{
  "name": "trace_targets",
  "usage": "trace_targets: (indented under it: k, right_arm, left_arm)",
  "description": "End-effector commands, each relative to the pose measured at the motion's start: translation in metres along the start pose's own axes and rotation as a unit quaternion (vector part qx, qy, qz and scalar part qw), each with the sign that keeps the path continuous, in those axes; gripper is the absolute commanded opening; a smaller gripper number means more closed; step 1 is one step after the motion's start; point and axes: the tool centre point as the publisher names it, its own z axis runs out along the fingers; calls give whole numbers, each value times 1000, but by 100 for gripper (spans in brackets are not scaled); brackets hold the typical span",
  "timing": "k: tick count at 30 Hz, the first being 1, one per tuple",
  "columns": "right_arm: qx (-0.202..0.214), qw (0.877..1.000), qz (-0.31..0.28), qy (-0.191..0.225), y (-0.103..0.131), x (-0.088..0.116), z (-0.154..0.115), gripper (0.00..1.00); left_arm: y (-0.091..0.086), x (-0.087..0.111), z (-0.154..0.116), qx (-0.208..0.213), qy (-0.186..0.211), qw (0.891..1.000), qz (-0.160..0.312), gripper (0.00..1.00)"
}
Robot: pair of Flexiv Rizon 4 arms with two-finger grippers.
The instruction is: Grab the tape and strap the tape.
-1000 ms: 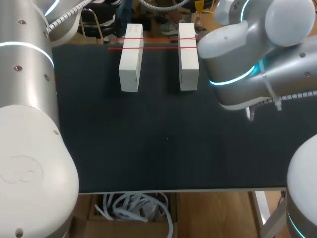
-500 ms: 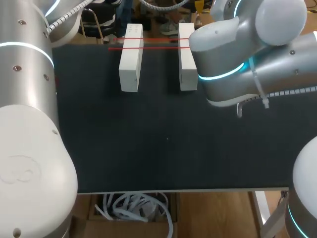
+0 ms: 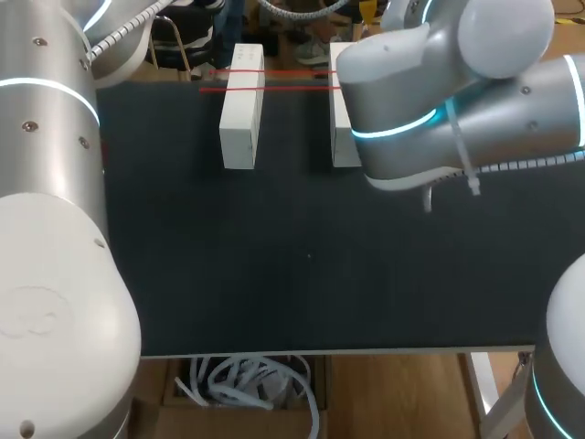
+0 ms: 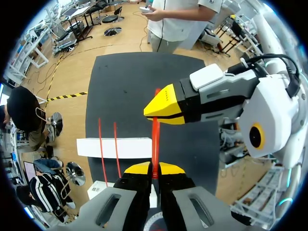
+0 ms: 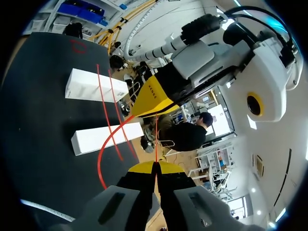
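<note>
Your tape (image 4: 155, 130) is pinched in two places. The left jaws are closed narrow on the red strand, and the right jaws, tips almost together, hold the same strand just ahead of them, so a short run hangs taut between the two above the desk (image 3: 302, 274). A looser length (image 5: 108, 149) curves away toward the white blocks. Two red strands (image 3: 274, 73) already lie across the far ends of both.

Over the last second your right arm (image 3: 411, 101) has swung in toward the middle. In the head view it now hides most of the right block (image 3: 344, 151), which showed whole before. The left block (image 3: 241, 114), the strands and your left arm (image 3: 46, 183) haven't shifted. I'd judge you're carrying the held strand across for another pass over the blocks.

The desk is a dark matte top, with the blocks side by side, apart, near its far edge. In the head view only your two arms reach in over it.
</note>
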Motion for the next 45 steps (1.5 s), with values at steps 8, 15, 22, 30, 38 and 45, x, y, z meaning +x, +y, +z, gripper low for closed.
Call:
trace_targets:
  k: [8,15,22,30,38,45]
  right_arm:
    - [16,1000,-13,12,6,-2,0,0]
    - [23,999,-31,18,8,-1,1,0]
    - [19,999,-35,22,12,2,2,0]
    - [16,999,-42,20,16,1,2,0]
    - [21,999,-47,17,14,-1,-3,0]
    - [27,998,-49,14,10,-3,-3,0]
  left_arm:
    - [-1,-2,-1,-2,3,1000,-1,0]
    - [-1,-2,-1,-2,3,1000,-1,0]
    - [-1,-2,-1,-2,3,1000,-1,0]
    - [-1,-2,-1,-2,3,1000,-1,0]
    - [-1,-2,-1,-2,3,1000,-1,0]
    - [-1,-2,-1,-2,3,1000,-1,0]
